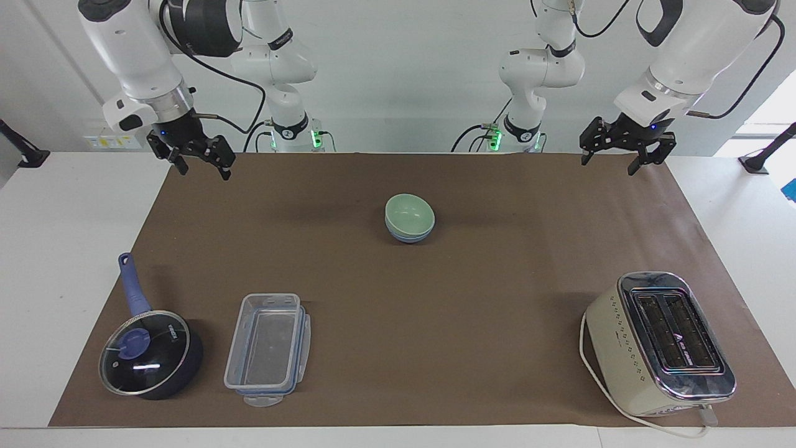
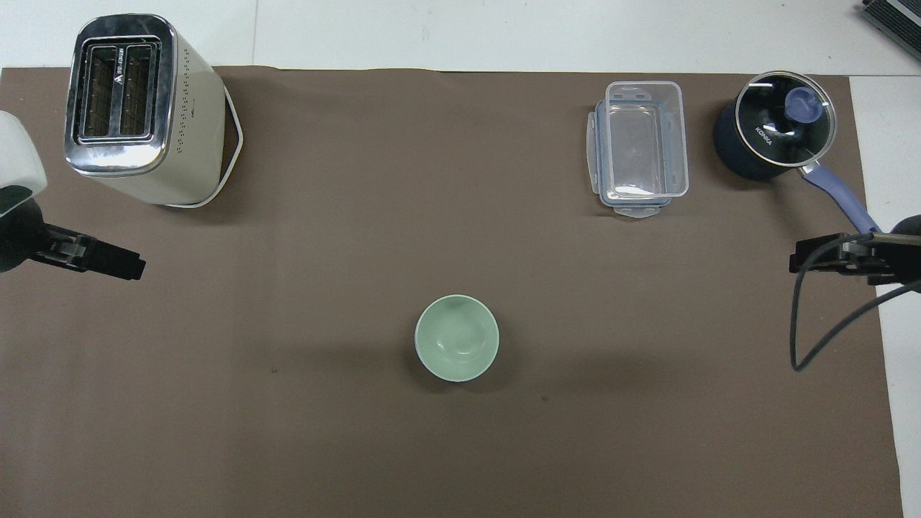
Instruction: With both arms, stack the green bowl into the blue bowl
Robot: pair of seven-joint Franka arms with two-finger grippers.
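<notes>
The green bowl (image 1: pixel 408 213) sits nested inside the blue bowl (image 1: pixel 407 237) in the middle of the brown mat. Only the blue bowl's lower rim shows under it. In the overhead view the green bowl (image 2: pixel 457 347) hides the blue one. My right gripper (image 1: pixel 204 169) is open and empty, raised over the mat's corner at the right arm's end, and shows in the overhead view (image 2: pixel 809 262). My left gripper (image 1: pixel 609 163) is open and empty, and waits raised over the mat's edge at the left arm's end; it also shows in the overhead view (image 2: pixel 122 262).
A dark blue saucepan with a glass lid (image 1: pixel 149 354) and a clear plastic container (image 1: pixel 267 348) stand farther from the robots at the right arm's end. A cream toaster (image 1: pixel 659 342) stands farther out at the left arm's end. The brown mat (image 1: pixel 497 298) covers the table.
</notes>
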